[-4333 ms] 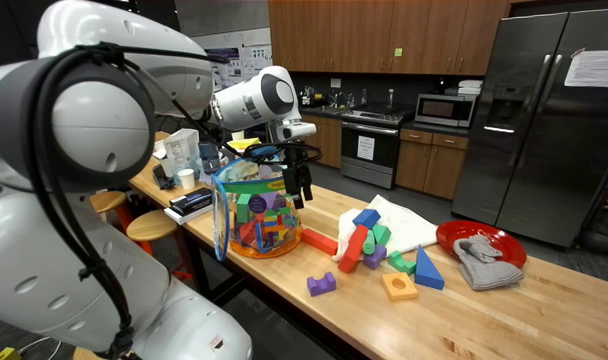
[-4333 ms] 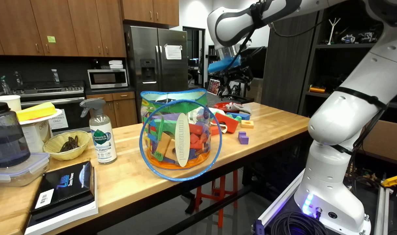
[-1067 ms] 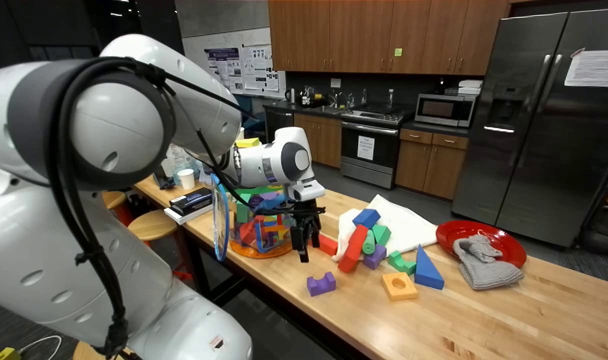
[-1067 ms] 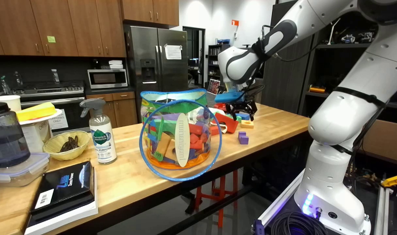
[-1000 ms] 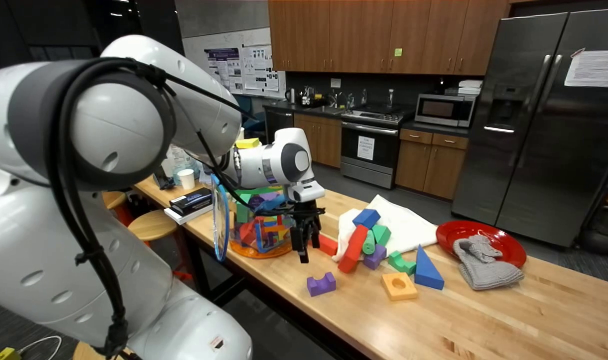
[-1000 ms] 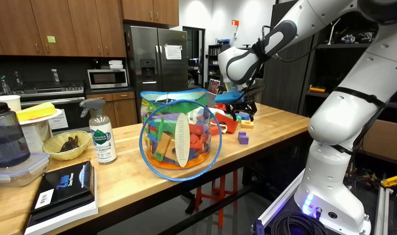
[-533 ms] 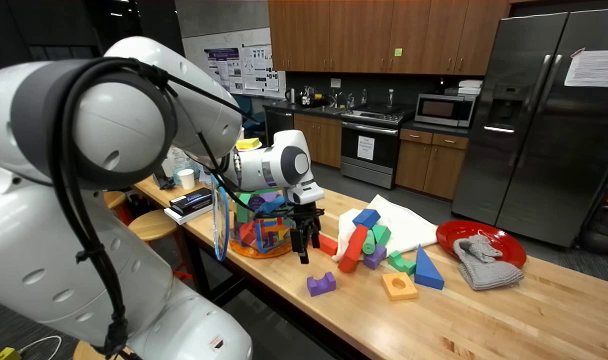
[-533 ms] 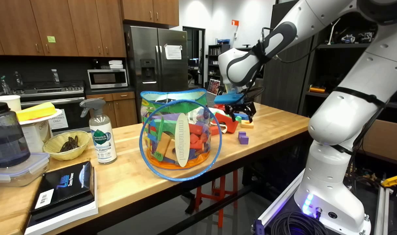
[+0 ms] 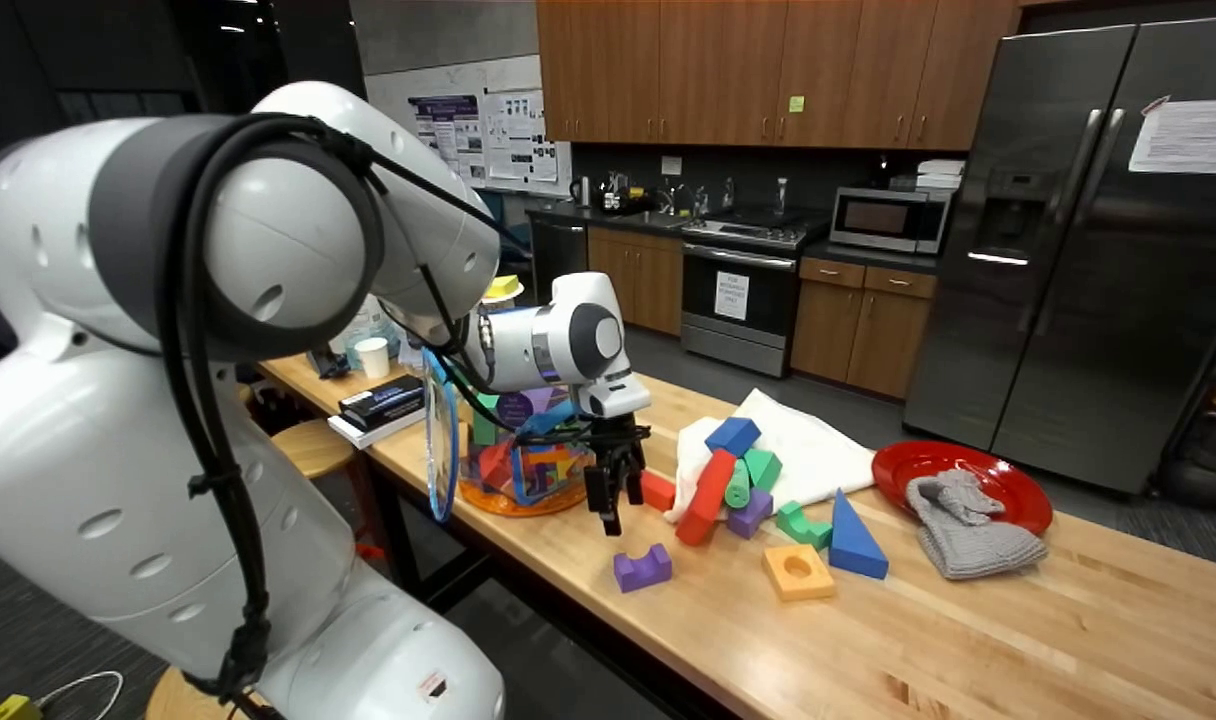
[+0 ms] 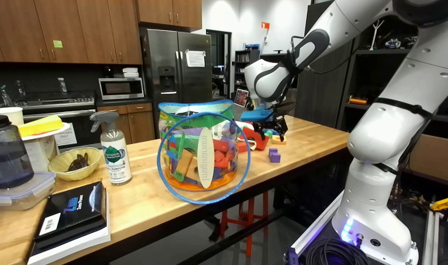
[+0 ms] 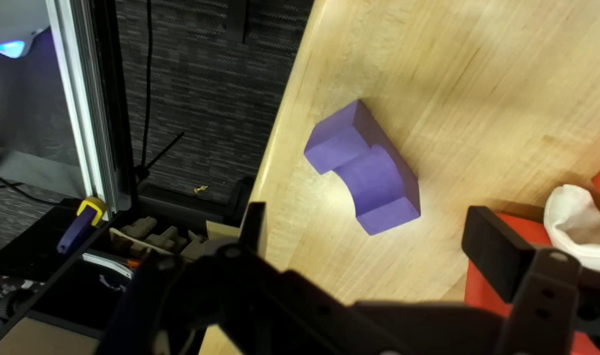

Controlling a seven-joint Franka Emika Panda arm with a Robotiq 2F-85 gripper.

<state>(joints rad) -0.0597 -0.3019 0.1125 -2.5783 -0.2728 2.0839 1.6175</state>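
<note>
A purple arch block is lying on the wooden table, close to the edge on the robot's side, with its hollow facing up. The gripper is hanging near and above it, its fingers spreading wide with nothing held between them. In the wrist view, the purple arch block is showing ahead of that gap, apart from both fingertips.

Around one black finger, a red block is lying next to a white cloth; whether finger and red block are touching, I cannot tell. Farther along, a pile of blocks is resting partly on the white cloth, with an orange square block, a blue triangle and a red plate sitting beyond. On the opposite side, a clear bag of blocks is standing with its blue-rimmed lid hanging open.

As for risks, the opposite fingertip is appearing over the table's edge in the wrist view, so an off-centre descent could be striking it. A sideways nudge could be sending the purple arch block over that nearby edge. The black finger could be dragging the red block or snagging the white cloth.
</note>
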